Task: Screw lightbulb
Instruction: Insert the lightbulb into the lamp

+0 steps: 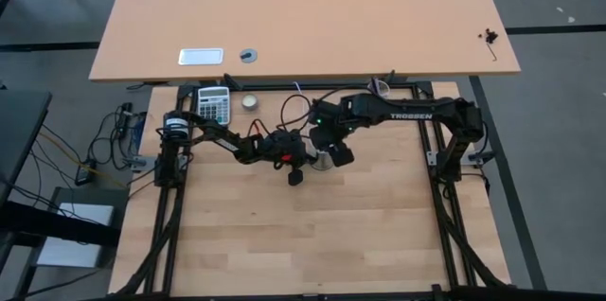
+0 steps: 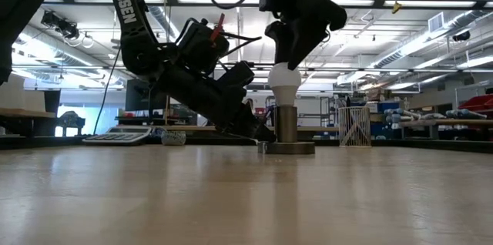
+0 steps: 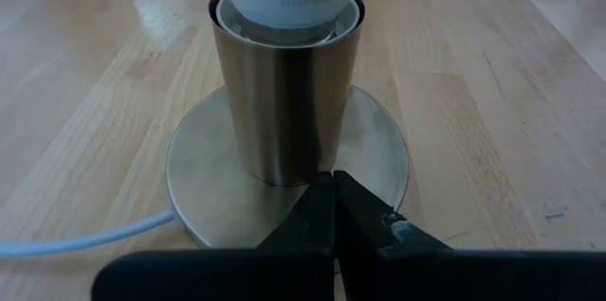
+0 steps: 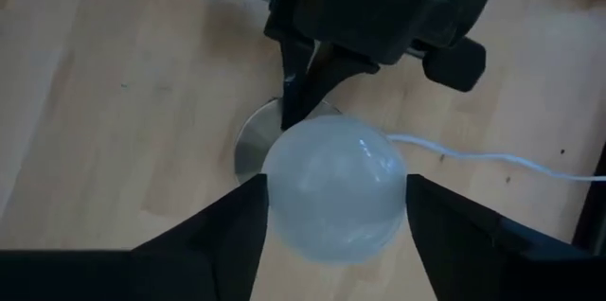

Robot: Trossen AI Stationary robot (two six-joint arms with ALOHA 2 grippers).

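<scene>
One lightbulb (image 2: 283, 80) sitting upright in one metal socket (image 3: 287, 102), mid-table. Right gripper (image 4: 333, 211) clamped round globe from above. Left gripper (image 3: 333, 208) fingers pinched together, tips pressing socket base. One calculator (image 1: 214, 104) at back.

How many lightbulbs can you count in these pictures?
1. The lightbulb sits upright in the metal socket near the table's middle, with the right gripper around its globe. None other shows.

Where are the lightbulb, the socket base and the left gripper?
lightbulb (image 4: 329, 187): right wrist view, top of the globe.
socket base (image 3: 286, 112): left wrist view, front of the metal cylinder.
left gripper (image 3: 333, 208): left wrist view, closed fingertips resting on the base plate.
</scene>
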